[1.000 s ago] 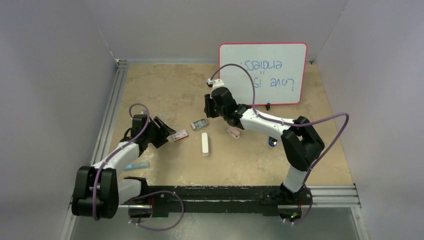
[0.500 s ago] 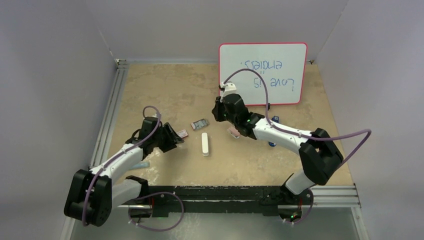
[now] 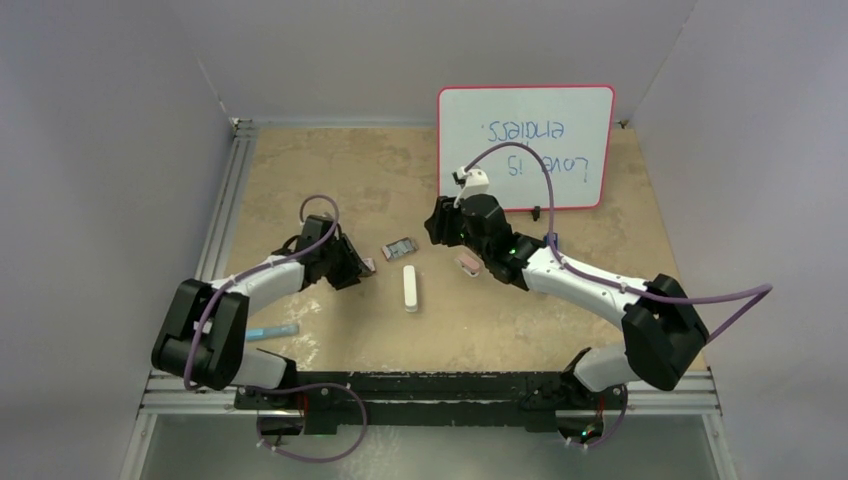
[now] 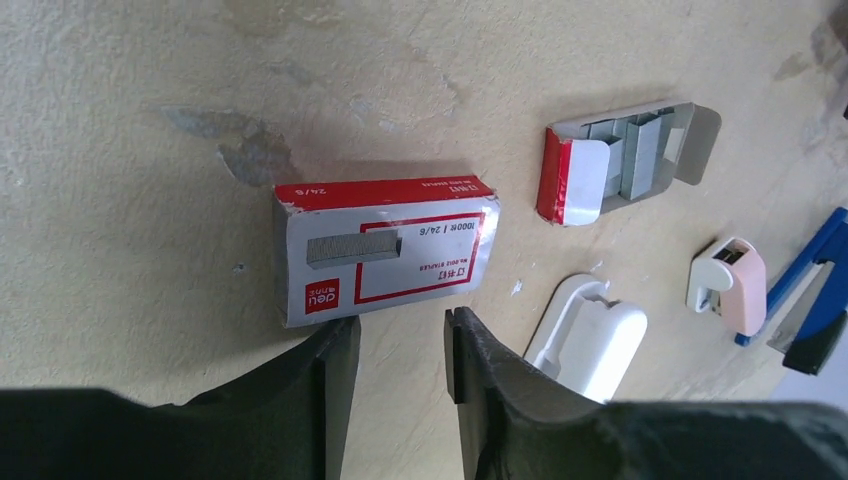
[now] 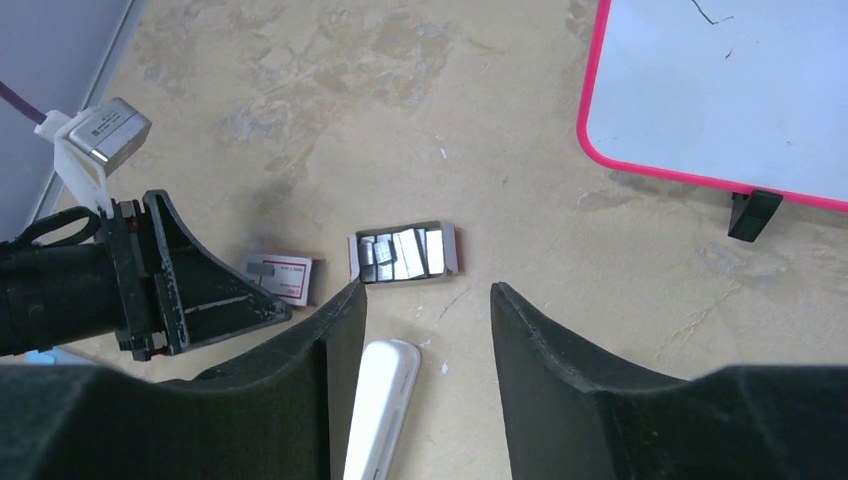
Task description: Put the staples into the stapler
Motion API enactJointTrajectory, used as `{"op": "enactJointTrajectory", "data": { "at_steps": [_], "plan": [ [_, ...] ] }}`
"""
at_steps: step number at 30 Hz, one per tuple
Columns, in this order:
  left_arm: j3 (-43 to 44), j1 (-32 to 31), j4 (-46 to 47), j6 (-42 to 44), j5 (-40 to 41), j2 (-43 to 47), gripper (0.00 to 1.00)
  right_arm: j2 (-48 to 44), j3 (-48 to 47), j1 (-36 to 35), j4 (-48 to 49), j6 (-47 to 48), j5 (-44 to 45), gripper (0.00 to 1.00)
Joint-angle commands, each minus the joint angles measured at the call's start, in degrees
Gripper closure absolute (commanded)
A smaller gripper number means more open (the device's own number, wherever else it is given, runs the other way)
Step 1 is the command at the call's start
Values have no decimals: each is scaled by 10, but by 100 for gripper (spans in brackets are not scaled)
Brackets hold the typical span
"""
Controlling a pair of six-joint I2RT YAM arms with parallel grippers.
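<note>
Beige tabletop (image 4: 140,120), staples (image 4: 638,152) seemingly in open tray (image 4: 703,128), left end effector (image 4: 400,338) parted

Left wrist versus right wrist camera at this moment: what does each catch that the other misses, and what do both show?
Only the left wrist view: the slim blue-and-black stapler at its right edge, and a small pink piece beside it. Only the right wrist view: the pink-framed whiteboard. Both: the red-and-white cardboard staple box, the grey metal staples lying in their open tray, and the white oblong bar.
</note>
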State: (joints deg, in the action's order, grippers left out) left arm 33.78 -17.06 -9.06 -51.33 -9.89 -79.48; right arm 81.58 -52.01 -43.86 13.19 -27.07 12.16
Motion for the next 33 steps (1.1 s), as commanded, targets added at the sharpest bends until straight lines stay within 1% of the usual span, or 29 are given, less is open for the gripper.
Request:
{"op": "enactJointTrajectory", "data": {
  "at_steps": [1,4,8,13,19,22,27,28,30,33],
  "plan": [
    [37,-8,-11,-9,63,-19,64,-10,-10,-1,13,-8,21,49],
    [58,-8,0,-14,80,-38,65,-1,-14,0,4,-13,9,51],
    [93,-8,32,-22,46,-88,65,5,-22,0,-34,-37,3,52],
    [126,-8,66,-36,17,-141,67,-11,-14,-1,-52,-65,2,50],
    [156,-7,79,-31,45,-160,68,-16,0,-1,-74,-97,-4,48],
    [142,-8,82,-29,41,-137,67,-11,1,-1,-83,-99,0,49],
    [110,-8,67,-21,20,-85,58,-3,-3,-2,-83,-87,-19,49],
    [99,-9,66,-20,12,-73,56,-1,-6,-3,-88,-84,-21,48],
    [81,-9,68,-20,-4,-51,53,1,-12,-10,-101,-74,-22,41],
    [59,-9,73,-22,-25,-21,51,4,-13,-38,-120,-70,-9,32]
  ]
}}
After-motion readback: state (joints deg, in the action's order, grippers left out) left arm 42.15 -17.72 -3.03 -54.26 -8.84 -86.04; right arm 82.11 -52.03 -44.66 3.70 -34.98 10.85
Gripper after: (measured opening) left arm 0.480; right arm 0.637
